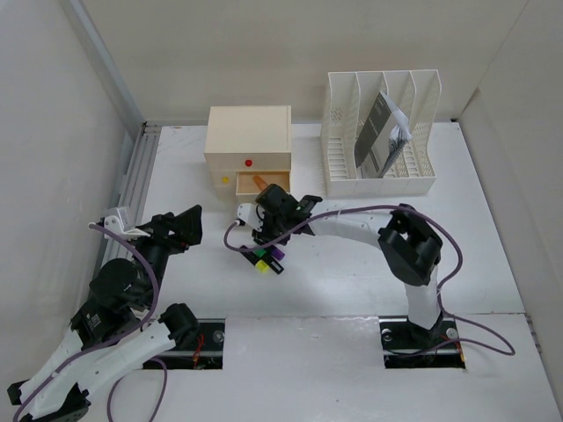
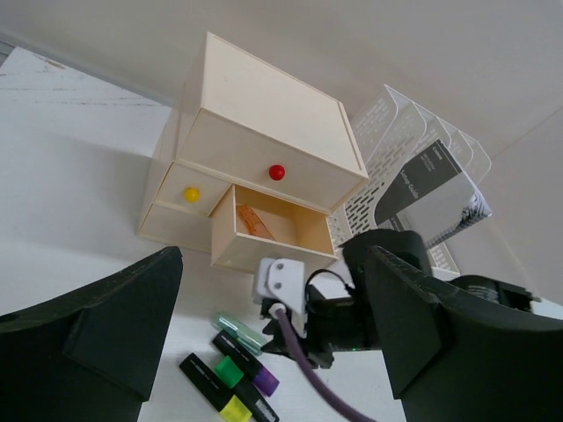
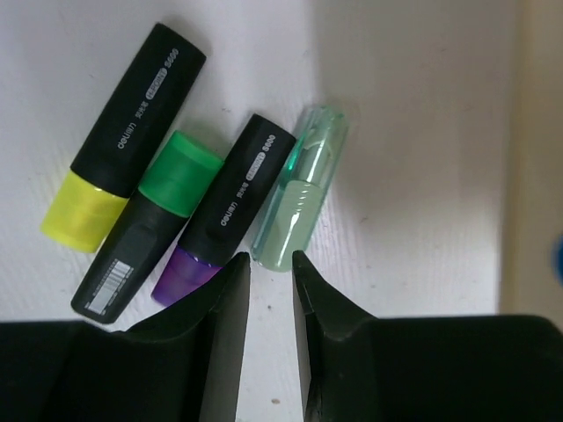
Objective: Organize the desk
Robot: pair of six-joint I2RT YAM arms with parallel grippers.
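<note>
On the white desk three black highlighters lie side by side: a yellow-capped one, a green-capped one and a purple-capped one. A pale green translucent pen lies against the purple one. My right gripper points down at the pen's near end. It is open by a narrow gap, with the pen's near end showing between the tips. My left gripper hovers wide open to the left, facing the highlighters, and holds nothing.
A beige drawer box stands at the back, its lower right drawer pulled out with an orange item inside. A white slotted file rack holding a dark booklet stands at the back right. An aluminium rail runs along the left edge.
</note>
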